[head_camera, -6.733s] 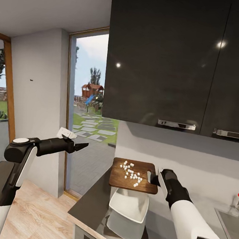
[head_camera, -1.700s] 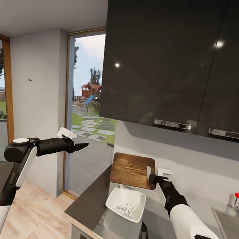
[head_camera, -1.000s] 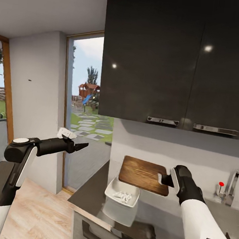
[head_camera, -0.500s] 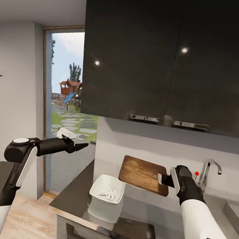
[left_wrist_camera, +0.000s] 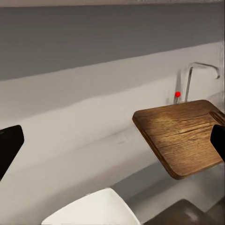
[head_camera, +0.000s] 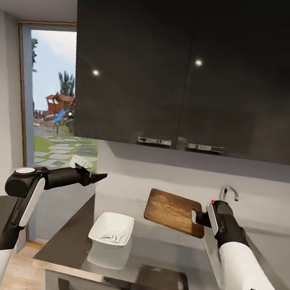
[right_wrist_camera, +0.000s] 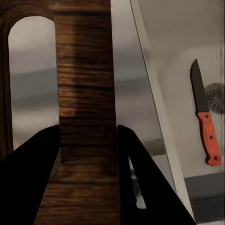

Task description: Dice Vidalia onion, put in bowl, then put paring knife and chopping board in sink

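My right gripper [head_camera: 198, 217] is shut on the slot-handle end of the dark brown chopping board [head_camera: 172, 210], holding it tilted above the grey countertop [head_camera: 160, 250]. In the right wrist view its two fingers [right_wrist_camera: 33, 187] pinch the board's handle strip [right_wrist_camera: 84, 93]. Past the board, the paring knife [right_wrist_camera: 206, 123], with its dark blade and red handle, lies in the steel sink [right_wrist_camera: 178, 56] beside the drain. The white bowl [head_camera: 112, 228] holds diced onion [head_camera: 112, 236] on the counter, left of the board. My left gripper [head_camera: 97, 176] hangs open off the counter's left end.
Dark wall cabinets [head_camera: 188, 78] hang above the counter. The chrome faucet [head_camera: 230, 190] with its red dot [head_camera: 213, 201] rises just behind my right wrist. The board's dark reflection [head_camera: 163, 280] sits at the counter's front edge. A tall window [head_camera: 53, 121] lies to the left.
The view has swung right, bringing the faucet close behind my right gripper. The board, still gripped, has travelled along the counter away from the bowl, after the onion pieces went into the bowl.
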Controlling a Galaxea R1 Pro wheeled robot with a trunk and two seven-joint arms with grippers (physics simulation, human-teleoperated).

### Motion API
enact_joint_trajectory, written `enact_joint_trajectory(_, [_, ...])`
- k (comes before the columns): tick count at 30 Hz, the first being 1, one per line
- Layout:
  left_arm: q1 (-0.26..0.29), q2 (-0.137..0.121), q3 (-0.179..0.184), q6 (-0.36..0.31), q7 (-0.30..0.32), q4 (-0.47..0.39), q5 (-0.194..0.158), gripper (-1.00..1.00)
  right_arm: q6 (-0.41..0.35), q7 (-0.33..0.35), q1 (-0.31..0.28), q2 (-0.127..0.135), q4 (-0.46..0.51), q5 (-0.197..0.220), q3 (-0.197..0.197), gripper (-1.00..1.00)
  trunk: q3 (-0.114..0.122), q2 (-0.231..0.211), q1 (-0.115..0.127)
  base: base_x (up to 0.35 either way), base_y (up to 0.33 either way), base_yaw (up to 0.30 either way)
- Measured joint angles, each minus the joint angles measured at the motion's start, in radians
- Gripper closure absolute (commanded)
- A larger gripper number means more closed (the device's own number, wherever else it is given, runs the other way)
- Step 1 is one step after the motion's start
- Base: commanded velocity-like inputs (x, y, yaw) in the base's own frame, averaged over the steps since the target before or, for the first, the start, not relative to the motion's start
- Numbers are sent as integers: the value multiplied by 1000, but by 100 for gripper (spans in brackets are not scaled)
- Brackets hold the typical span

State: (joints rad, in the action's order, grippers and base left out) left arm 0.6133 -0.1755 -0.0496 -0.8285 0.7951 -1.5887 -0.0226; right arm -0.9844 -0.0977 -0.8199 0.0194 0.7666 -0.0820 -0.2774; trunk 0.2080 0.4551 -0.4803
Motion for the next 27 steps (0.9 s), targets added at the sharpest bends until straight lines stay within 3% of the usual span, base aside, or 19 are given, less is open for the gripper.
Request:
enact_joint_trajectory(15, [0, 0, 0, 4, -1, 29, 1, -100, 1, 0, 0, 0, 0, 0, 0, 100, 7, 0, 0, 0, 0, -300])
enact_joint_trajectory(20, [0, 20, 6, 73, -3, 110, 2, -100, 2, 1, 0, -1, 0, 7, 0, 100, 9, 0, 0, 0, 0, -152])
enact_joint_trajectory(22, [0, 25, 26, 95, -9, 149, 3, -100, 2, 0, 0, -1, 0, 4, 1, 100, 9, 0, 0, 0, 0, -24])
enact_joint_trajectory(23, [0, 28, 78, 119, -47, 186, 4, -100, 2, 0, 0, -1, 0, 5, 1, 100, 9, 0, 0, 0, 0, -6])
enact_joint_trajectory(24, [0, 28, 100, 125, -73, 193, 4, -100, 2, 1, 0, -1, 0, 6, 1, 100, 9, 0, 0, 0, 0, -5])
enact_joint_trajectory(27, [0, 29, 133, 131, -151, 200, 5, -100, 3, 0, 0, -1, 0, 6, 1, 100, 8, 0, 0, 0, 0, -2])
